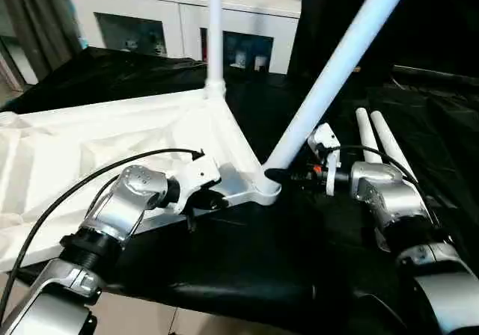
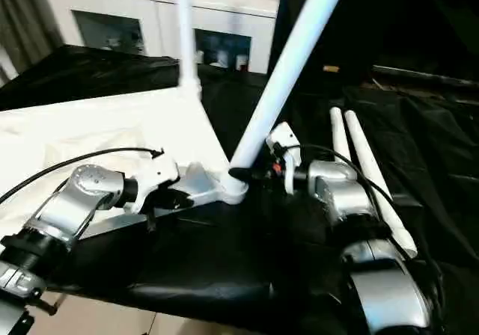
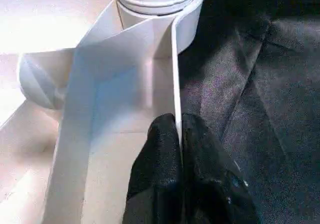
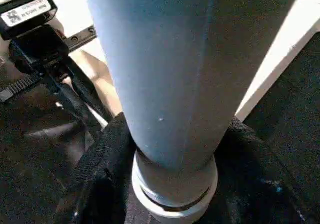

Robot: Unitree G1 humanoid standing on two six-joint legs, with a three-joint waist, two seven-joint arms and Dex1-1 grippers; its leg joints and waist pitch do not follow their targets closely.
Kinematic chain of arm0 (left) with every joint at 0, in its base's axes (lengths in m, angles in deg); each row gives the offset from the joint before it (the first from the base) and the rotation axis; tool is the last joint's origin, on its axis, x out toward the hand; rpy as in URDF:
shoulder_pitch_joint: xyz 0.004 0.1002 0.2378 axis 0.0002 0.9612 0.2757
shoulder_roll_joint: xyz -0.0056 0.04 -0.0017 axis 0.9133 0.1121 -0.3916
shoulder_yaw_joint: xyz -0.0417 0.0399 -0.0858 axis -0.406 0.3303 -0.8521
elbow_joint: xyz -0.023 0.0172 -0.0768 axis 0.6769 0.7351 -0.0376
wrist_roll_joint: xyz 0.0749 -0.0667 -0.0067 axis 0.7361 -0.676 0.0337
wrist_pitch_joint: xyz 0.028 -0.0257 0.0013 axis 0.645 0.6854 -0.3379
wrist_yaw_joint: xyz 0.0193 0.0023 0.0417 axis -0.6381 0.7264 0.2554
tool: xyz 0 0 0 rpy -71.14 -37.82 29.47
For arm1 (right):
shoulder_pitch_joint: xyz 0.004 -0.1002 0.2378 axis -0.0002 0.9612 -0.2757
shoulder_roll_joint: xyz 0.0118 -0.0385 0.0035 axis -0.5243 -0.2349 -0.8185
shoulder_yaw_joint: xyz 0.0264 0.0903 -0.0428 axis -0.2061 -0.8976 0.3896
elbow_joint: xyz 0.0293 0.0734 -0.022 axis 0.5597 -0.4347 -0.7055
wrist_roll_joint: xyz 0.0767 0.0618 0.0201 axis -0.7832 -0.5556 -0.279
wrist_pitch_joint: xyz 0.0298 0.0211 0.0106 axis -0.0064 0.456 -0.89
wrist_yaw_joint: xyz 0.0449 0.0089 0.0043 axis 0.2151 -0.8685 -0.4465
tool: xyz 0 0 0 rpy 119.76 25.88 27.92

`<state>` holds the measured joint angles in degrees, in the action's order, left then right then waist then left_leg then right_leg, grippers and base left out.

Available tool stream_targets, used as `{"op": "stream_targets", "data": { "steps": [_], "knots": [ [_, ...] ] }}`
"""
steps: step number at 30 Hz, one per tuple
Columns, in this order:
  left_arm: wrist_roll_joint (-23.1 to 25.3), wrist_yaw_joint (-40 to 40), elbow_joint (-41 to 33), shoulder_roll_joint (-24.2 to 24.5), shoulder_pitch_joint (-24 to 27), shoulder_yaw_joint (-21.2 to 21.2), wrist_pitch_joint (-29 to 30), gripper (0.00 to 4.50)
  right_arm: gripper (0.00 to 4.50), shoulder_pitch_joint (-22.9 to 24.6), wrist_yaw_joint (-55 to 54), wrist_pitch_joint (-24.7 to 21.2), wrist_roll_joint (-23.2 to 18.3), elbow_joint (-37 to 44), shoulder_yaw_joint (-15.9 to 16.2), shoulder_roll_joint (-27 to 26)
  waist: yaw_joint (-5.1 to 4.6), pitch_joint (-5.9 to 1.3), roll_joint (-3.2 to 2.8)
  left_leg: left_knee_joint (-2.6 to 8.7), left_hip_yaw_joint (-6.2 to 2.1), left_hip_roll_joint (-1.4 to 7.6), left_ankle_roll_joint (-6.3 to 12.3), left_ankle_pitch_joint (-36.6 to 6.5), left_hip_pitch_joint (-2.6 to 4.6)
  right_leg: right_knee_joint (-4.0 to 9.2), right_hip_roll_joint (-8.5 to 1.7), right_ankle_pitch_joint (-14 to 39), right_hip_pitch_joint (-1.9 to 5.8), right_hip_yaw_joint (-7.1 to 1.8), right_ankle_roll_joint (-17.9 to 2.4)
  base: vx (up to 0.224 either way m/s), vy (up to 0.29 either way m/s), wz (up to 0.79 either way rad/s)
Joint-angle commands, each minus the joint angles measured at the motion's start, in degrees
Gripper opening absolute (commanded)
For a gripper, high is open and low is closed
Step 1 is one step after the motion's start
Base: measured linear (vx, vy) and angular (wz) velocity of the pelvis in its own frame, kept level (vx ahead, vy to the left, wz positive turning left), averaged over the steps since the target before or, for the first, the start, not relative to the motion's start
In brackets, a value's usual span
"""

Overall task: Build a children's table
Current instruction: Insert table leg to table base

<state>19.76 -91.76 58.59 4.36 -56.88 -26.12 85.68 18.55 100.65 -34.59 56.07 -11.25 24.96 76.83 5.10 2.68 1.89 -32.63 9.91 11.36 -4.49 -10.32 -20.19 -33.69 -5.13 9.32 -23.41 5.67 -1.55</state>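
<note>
Where leg (image 1: 337,66) runs past frame top, right fingers (image 4: 100,184) clasp base; left fingers (image 3: 165,149) pinch tabletop (image 1: 67,155) rim.

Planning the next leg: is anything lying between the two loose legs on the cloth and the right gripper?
Nothing visible lies between them. The right gripper is closed around the base of the tilted leg at the tabletop's near corner socket; the two loose legs lie on bare black cloth just behind that arm.

white sticker (image 4: 27,11) on a black pincer body, printed code and barcode, apparently too small to read
</note>
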Motion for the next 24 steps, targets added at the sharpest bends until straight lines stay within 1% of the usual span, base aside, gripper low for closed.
{"op": "stream_targets", "data": {
  "steps": [1,2,5,6,7,8,9,12,14,15,19,22,23,24],
  "knots": [
    [-1.3,-1.4,-2.9,-1.6,-1.3,0.1,-4.3,0.0,1.95,1.3,-0.6,-1.7,0.1,1.6,0.8,0.1,-0.08,-3.69,-0.37,3.38,0.04,2.06,2.39,-10.3,0.2,3.07,-3.28,11.1,3.5,-3.09,-12.4,0.0,0.0,0.0],
    [-1.7,-1.6,-2.6,-1.7,-1.3,-0.1,-4.9,0.0,1.95,2.1,-1.1,-2.9,-0.4,3.8,0.6,0.0,0.0,-3.71,-0.3,3.33,0.06,2.04,2.52,-9.5,0.21,2.94,-3.21,10.0,3.51,-3.1,-12.4,0.0,0.0,0.0],
    [-1.3,-0.8,-1.5,-1.6,-1.6,-0.3,-6.3,0.0,1.95,3.1,-1.5,-4.6,-1.2,6.7,0.4,-0.2,0.02,-3.84,-0.31,3.25,0.04,2.02,2.82,-8.3,0.14,2.66,-3.17,8.1,3.54,-3.03,-12.7,0.0,0.0,0.0],
    [-1.2,-1.0,-1.3,-1.5,-1.6,-0.3,-6.3,0.0,1.95,3.3,-1.6,-5.0,-1.4,7.3,0.3,-0.2,0.05,-3.77,-0.36,3.28,0.05,2.02,2.77,-8.5,0.14,2.74,-3.18,8.4,3.52,-3.02,-12.7,0.0,0.0,0.0],
    [-1.0,-1.2,-1.2,-1.2,-1.5,-0.2,-6.7,0.0,1.95,3.5,-1.7,-5.4,-1.6,8.1,0.3,-0.2,0.13,-3.75,-0.61,3.27,0.04,2.04,2.59,-9.0,0.21,2.8,-3.25,9.0,3.47,-3.06,-12.6,0.0,0.0,0.0],
    [-0.8,-1.3,-0.9,-1.0,-1.5,-0.1,-7.2,0.0,1.95,3.8,-1.8,-5.9,-1.7,8.8,0.2,-0.1,0.12,-3.72,-0.46,3.31,0.07,2.06,2.4,-9.6,0.24,2.91,-3.24,9.7,3.43,-3.06,-12.4,0.0,0.0,0.0],
    [-0.6,-1.3,-0.3,-0.9,-1.6,-0.1,-7.7,0.0,1.95,4.1,-2.0,-6.1,-1.6,9.7,0.4,0.0,0.2,-3.69,-0.56,3.32,0.04,2.01,2.32,-9.8,0.22,2.97,-3.25,10.0,3.46,-3.06,-12.2,0.0,0.0,0.0],
    [0.0,-0.8,0.5,-0.7,-1.8,0.0,-9.0,0.0,1.95,4.6,-2.7,-6.9,-1.8,10.9,0.3,0.1,0.2,-3.64,-0.57,3.41,0.01,1.97,1.65,-11.1,0.3,3.24,-3.28,12.2,3.36,-3.08,-11.4,0.0,0.0,0.0],
    [-0.1,-1.0,0.8,-0.8,-1.8,0.0,-9.4,0.0,1.95,4.8,-3.0,-7.6,-2.0,11.8,0.3,0.2,0.2,-3.67,-0.52,3.43,-0.03,2.0,1.53,-11.1,0.32,3.19,-3.27,12.1,3.35,-3.1,-11.2,0.0,0.0,0.0],
    [-0.2,-1.2,0.9,-0.9,-1.8,-0.1,-9.4,0.0,1.95,5.1,-2.8,-8.1,-2.0,12.5,0.5,0.4,0.19,-3.68,-0.43,3.41,-0.02,1.95,1.52,-10.9,0.21,3.14,-3.25,12.0,3.42,-3.09,-11.2,0.0,0.0,0.0],
    [-0.3,-1.5,1.1,-0.9,-1.8,0.0,-9.3,0.0,1.95,5.4,-2.8,-8.5,-1.9,13.3,0.7,0.6,0.21,-3.65,-0.45,3.39,-0.03,1.97,1.45,-10.8,0.2,3.11,-3.29,12.2,3.4,-3.09,-11.1,0.0,0.0,0.0],
    [-0.2,-1.8,1.4,-0.9,-2.0,0.1,-9.6,0.0,1.95,5.6,-2.1,-9.3,-1.5,14.6,1.5,1.7,0.24,-3.71,-0.45,3.36,-0.07,1.95,1.64,-9.9,0.1,2.96,-3.27,11.0,3.5,-3.09,-11.2,0.0,0.0,0.0],
    [-0.1,-2.1,1.5,-0.8,-2.0,0.1,-9.7,0.0,1.95,5.0,-1.7,-9.8,-0.7,14.5,2.3,2.8,0.28,-3.71,-0.52,3.29,-0.01,1.88,1.62,-10.0,0.22,3.04,-3.19,11.1,3.44,-3.07,-11.2,0.0,0.0,0.0],
    [-0.1,-2.1,1.5,-0.8,-2.0,0.1,-9.7,0.0,1.95,5.0,-1.7,-9.8,-0.7,14.5,2.3,2.8,0.29,-3.71,-0.48,3.3,-0.01,1.91,1.59,-9.9,0.23,3.02,-3.19,11.0,3.47,-3.06,-11.2,0.0,0.0,0.0]
  ]
}}
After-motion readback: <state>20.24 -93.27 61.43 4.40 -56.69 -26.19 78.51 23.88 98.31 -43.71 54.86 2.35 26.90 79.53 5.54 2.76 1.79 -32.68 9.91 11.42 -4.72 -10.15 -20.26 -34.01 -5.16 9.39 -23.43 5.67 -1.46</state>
